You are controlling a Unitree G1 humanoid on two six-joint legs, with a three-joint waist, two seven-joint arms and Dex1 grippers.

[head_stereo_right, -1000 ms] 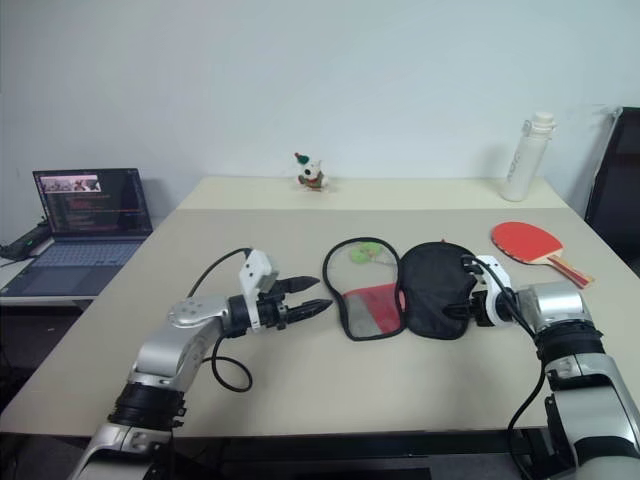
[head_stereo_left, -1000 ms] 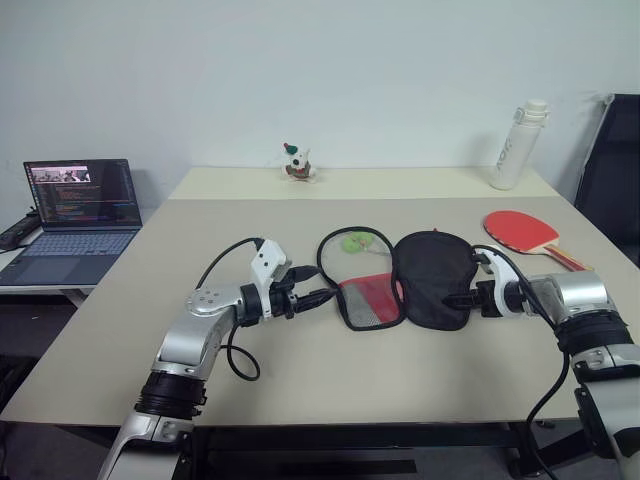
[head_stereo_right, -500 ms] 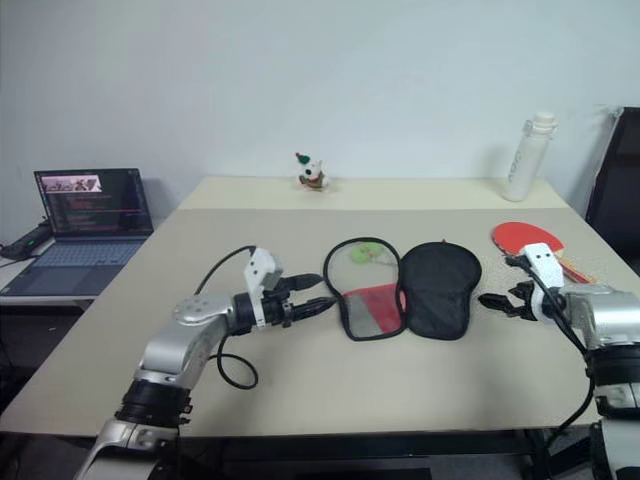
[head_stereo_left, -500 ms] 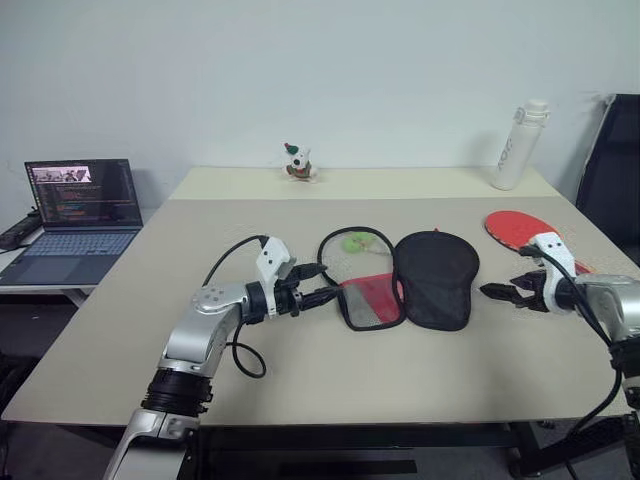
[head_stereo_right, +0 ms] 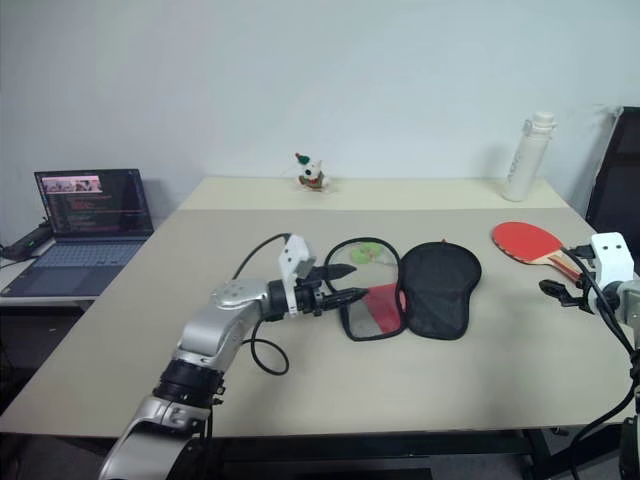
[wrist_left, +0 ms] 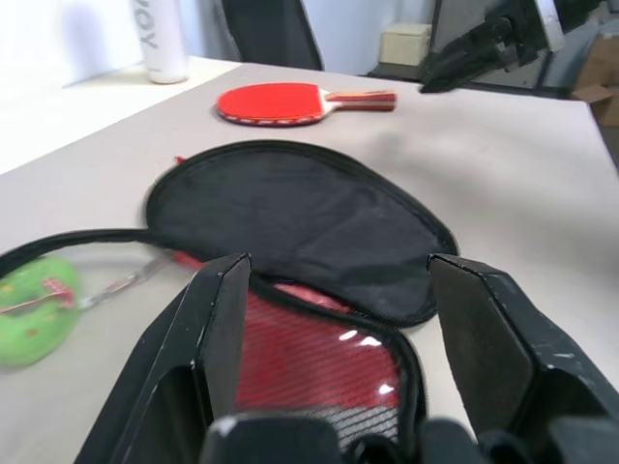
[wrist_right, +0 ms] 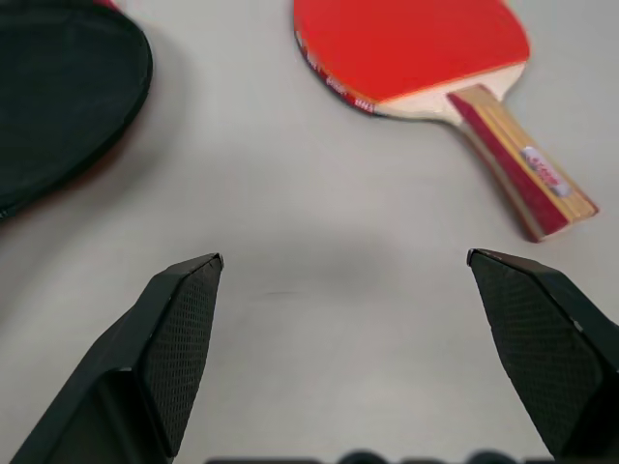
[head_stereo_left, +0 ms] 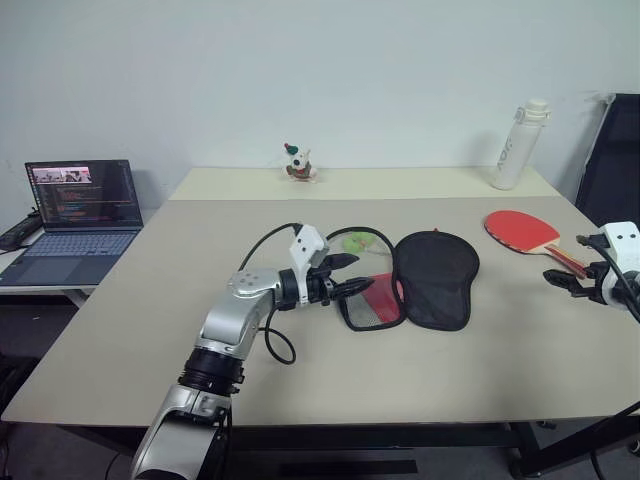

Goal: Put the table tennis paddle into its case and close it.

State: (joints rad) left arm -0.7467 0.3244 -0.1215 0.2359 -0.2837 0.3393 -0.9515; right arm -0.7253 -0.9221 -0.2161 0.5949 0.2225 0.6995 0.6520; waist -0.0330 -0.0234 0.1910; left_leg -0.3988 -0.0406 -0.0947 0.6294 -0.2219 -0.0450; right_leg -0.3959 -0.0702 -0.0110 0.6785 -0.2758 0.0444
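right gripper [head_stereo_left: 568, 284] has left the open case [head_stereo_left: 408, 279] at desk [head_stereo_left: 300, 380] centre and now hovers, jaws wide and empty, near the table tennis paddle [head_stereo_left: 529, 233] at far right, suggesting pickup is next; left gripper [head_stereo_left: 356, 275], jaws apart, has moved to the case's left edge.

A plain, pale bluish-white wall [head_stereo_left: 330, 70] closes the room behind a wide beige table with a smooth matt top [head_stereo_left: 130, 330]. A second, paler cream table [head_stereo_left: 400, 182] butts against its far edge. Past the left edge, a lower grey side desk [head_stereo_left: 30, 283] carries an open dark laptop with a lit screen [head_stereo_left: 78, 205]. A black office chair with a tall back [head_stereo_left: 612, 170] stands beyond the far right corner. The light is soft and even, with faint shadows.
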